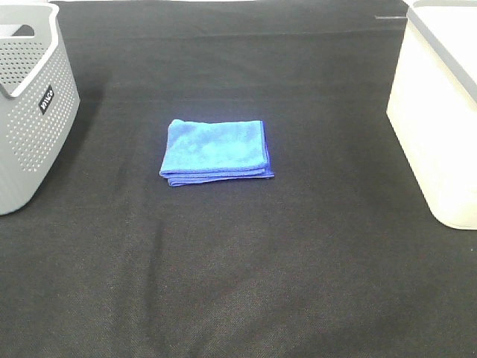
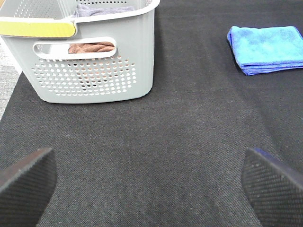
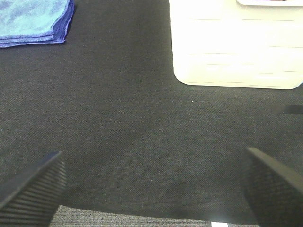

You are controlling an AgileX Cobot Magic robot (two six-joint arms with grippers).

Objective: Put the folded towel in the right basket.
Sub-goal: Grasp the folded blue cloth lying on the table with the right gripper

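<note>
On the black woven table cloth point(image 1: 238, 283), the white plastic basket point(image 1: 440, 127) stands at 3 o'clock, the grey perforated plastic basket point(image 1: 30, 127) at 9 o'clock, the folded blue microfibre towel point(image 1: 216, 151) lies near the centre between these 2, and the left gripper point(image 2: 150, 187) and right gripper point(image 3: 154, 189) are released, empty.

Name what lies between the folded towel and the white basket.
Only bare black mat, seen in the exterior high view, separates towel and white basket.

bright, even overhead light; the white basket point(image 1: 440, 127) glares, washed out; the grey basket point(image 1: 33, 127) throws a soft shadow on the dark counter point(image 1: 238, 283).
</note>
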